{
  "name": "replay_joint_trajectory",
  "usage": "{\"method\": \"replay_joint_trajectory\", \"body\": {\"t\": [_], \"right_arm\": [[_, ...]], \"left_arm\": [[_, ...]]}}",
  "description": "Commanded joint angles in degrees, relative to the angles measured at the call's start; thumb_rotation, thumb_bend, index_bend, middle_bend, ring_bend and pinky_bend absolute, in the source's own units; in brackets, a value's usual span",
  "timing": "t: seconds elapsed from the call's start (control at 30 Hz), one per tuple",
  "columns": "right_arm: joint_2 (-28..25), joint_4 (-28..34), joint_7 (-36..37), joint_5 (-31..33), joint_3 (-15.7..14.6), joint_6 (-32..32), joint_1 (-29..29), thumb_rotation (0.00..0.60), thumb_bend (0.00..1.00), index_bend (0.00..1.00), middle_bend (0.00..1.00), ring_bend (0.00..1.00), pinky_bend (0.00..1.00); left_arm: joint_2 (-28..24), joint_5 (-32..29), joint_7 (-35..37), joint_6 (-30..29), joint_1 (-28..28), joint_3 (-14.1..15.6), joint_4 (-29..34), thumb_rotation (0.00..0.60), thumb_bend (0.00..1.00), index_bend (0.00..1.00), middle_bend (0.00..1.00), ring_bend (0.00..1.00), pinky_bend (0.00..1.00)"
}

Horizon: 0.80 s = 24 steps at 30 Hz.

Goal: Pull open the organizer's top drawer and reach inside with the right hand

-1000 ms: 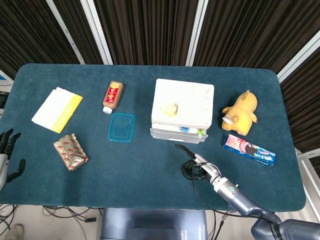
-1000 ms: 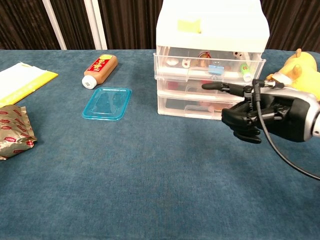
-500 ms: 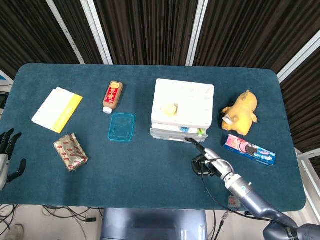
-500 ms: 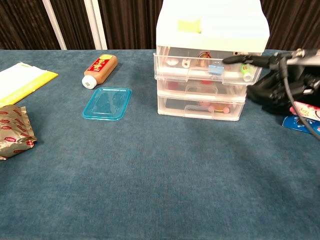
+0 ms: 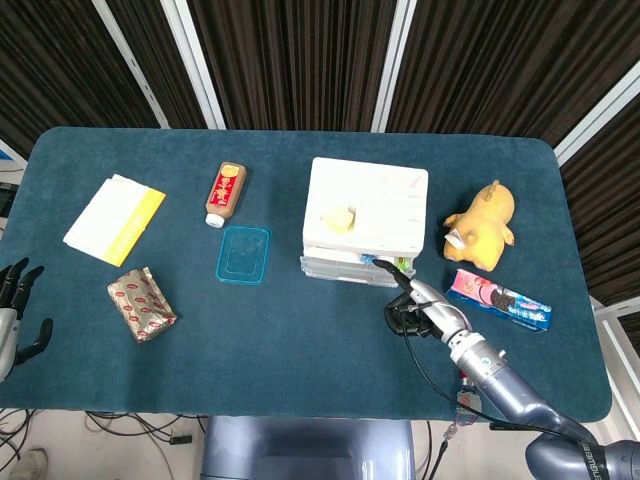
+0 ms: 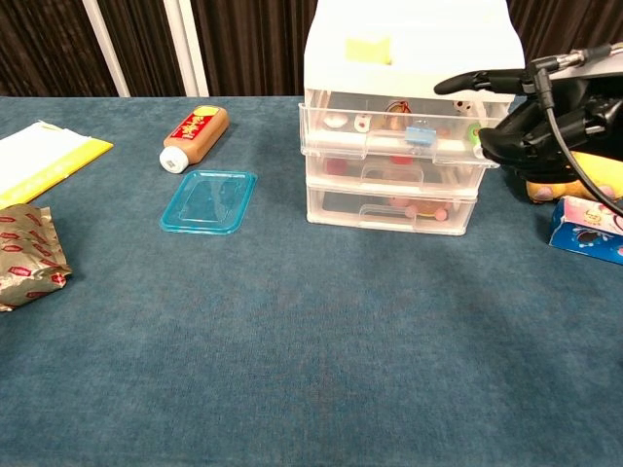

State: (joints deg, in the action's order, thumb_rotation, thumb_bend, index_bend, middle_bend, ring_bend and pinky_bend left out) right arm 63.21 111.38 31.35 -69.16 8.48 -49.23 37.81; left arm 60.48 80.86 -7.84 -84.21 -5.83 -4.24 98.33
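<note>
The white organizer (image 5: 365,215) (image 6: 409,58) stands mid-table with three clear drawers. Its top drawer (image 5: 357,264) (image 6: 399,126) sticks out a little further than the two below and holds several small items. My right hand (image 5: 420,305) (image 6: 545,112) hovers at the drawer's right front corner. One finger stretches out over the drawer's right end and the rest are curled in, holding nothing. I cannot tell whether the fingertip touches the drawer. My left hand (image 5: 12,310) stays at the table's left edge with its fingers spread, seen only in the head view.
A yellow plush toy (image 5: 482,225) and a cookie pack (image 5: 498,300) (image 6: 589,229) lie right of the organizer, close to my right arm. To the left are a blue lid (image 6: 208,201), a brown bottle (image 6: 195,136), a white-and-yellow packet (image 5: 113,217) and a foil snack bag (image 5: 142,303).
My right hand has risen and moved back and to the right, from in front of the lower drawers up to the top drawer's right end. The left hand has not moved.
</note>
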Motion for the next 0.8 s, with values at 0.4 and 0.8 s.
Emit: {"method": "replay_joint_trajectory", "body": {"t": [0.4, 0.8], "right_arm": [[-2.4, 3.5, -13.7, 16.8, 1.9, 6.4, 7.2, 0.6, 0.66, 0.06, 0.87, 0.91, 0.9], [-3.1, 5.8, -21.0, 26.9, 1.8, 7.2, 11.3, 0.6, 0.66, 0.1, 0.87, 0.92, 0.91]], "left_arm": [[-0.2, -0.2, 0.7, 0.5, -0.1, 0.0, 0.1, 0.6, 0.42, 0.1, 0.03, 0.0, 0.0], [-0.2, -0.3, 0.8, 0.7, -0.1, 0.1, 0.2, 0.6, 0.42, 0.1, 0.03, 0.0, 0.0]]}}
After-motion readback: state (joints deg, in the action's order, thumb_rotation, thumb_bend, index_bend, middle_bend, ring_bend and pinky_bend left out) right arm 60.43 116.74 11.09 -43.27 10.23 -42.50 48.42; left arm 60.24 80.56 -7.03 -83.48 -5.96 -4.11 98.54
